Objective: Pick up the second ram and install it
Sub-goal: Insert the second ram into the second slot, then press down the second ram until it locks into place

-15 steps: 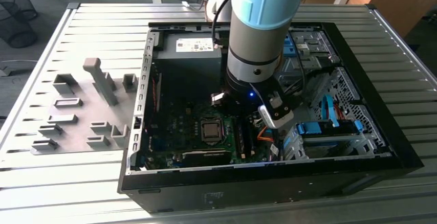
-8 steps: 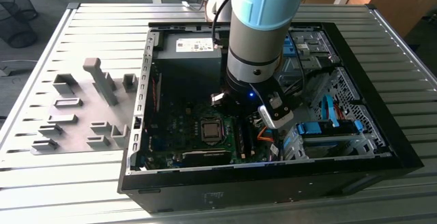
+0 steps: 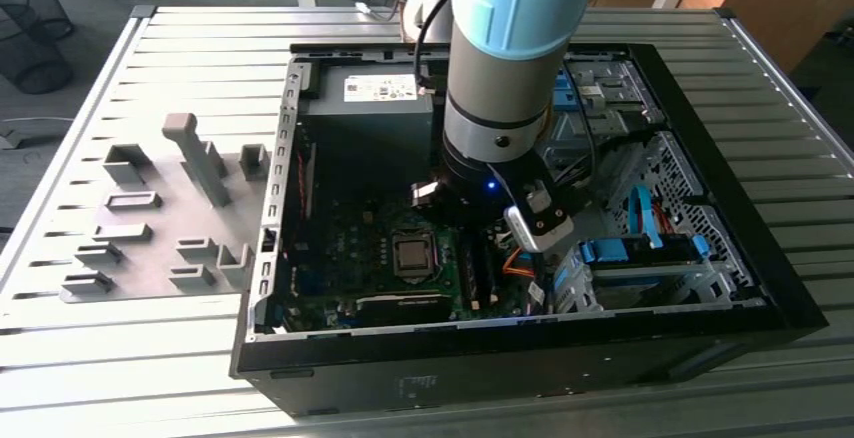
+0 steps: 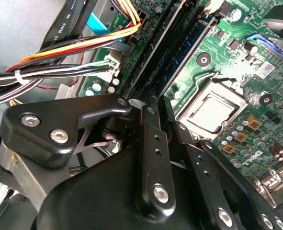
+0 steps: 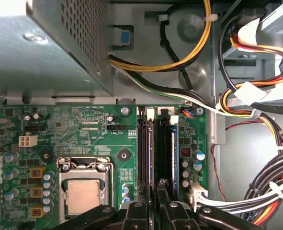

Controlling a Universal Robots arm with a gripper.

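Note:
In the exterior view my arm [image 3: 514,68] reaches down into the open computer case [image 3: 534,348], with the wrist over the motherboard's memory slots. In the first wrist view the second ram [image 5: 154,153] shows edge-on as a thin strip standing in a slot, running straight into the narrow gap between my black fingers. My gripper [image 5: 155,199] is still part open around its end. Another dark stick [image 5: 164,148] stands in the neighbouring slot, next to a blue slot [image 5: 174,153]. The second wrist view shows the gripper [image 4: 156,108] from behind, fingertips nearly together at the slots' end.
The processor socket [image 5: 84,191] lies close beside the slots. The power supply [image 5: 45,52] stands beyond them. Yellow, orange and black cable bundles [image 5: 256,115] crowd the other side. Grey fixture blocks [image 3: 160,218] sit on the table at the exterior view's left; blue drive clips [image 3: 641,248] at its right.

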